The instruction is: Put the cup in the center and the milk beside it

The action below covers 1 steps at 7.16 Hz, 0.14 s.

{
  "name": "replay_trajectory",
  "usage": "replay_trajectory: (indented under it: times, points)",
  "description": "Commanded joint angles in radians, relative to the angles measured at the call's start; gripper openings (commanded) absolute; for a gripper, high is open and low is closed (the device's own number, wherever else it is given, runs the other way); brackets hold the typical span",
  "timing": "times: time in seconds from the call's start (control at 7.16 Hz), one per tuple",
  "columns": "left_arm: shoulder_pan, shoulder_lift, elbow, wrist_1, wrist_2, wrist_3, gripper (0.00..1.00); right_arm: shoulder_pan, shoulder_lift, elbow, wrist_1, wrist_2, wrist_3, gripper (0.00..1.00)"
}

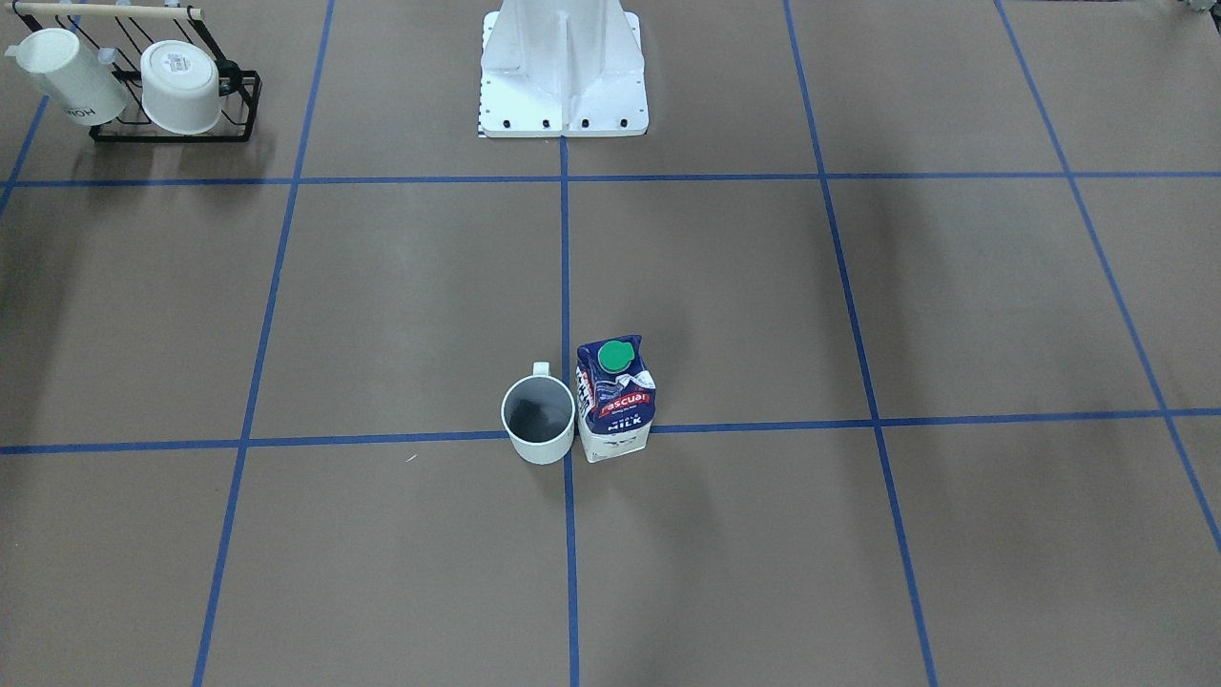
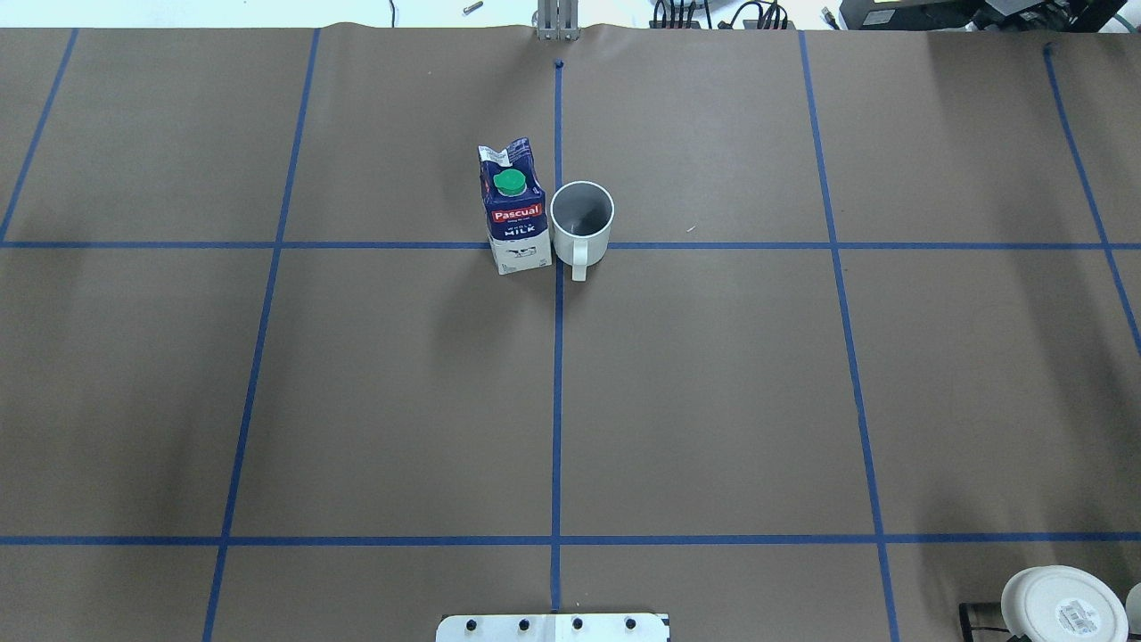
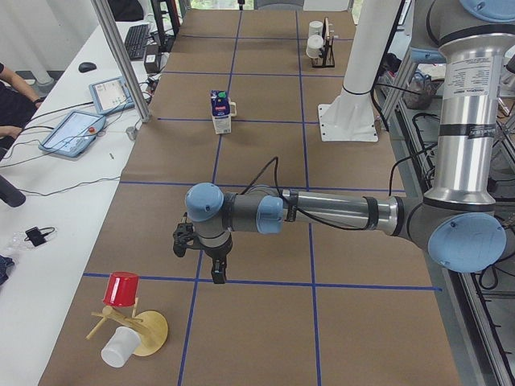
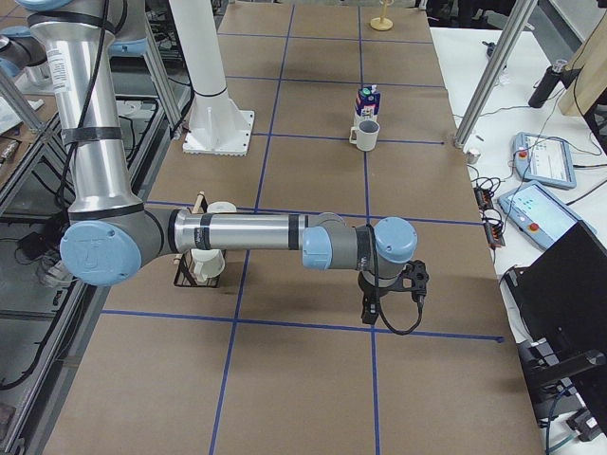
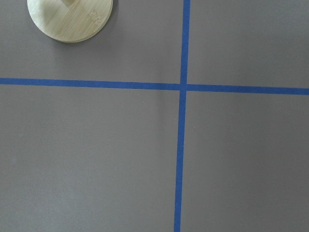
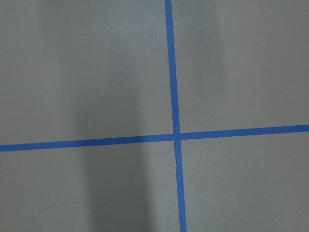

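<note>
The off-white cup [image 1: 539,417] stands upright at the crossing of the blue tape lines at the table's middle, its handle toward the robot. The milk carton [image 1: 615,396] stands upright right beside it, on the robot's left side of it. Both also show in the overhead view, cup [image 2: 582,221] and milk [image 2: 515,209]. My left gripper [image 3: 216,273] hangs over the table's left end, far from both. My right gripper [image 4: 372,311] hangs over the right end. Both are open. No fingers show in the wrist views.
A black wire rack [image 1: 238,105] holds two white mugs at the robot's right, by its base [image 1: 563,86]. A wooden stand [image 3: 149,334] with a red cup [image 3: 121,288] and a white cup is at the left end; its round base [image 5: 70,19] shows in the left wrist view.
</note>
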Motion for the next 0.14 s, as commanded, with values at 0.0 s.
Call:
replay_trajectory:
  times: [0.0]
  points:
    - [-0.025,0.000,-0.001,0.002,-0.020,0.001,0.98,0.000,-0.002,0.004,0.000,0.003,-0.001,1.00]
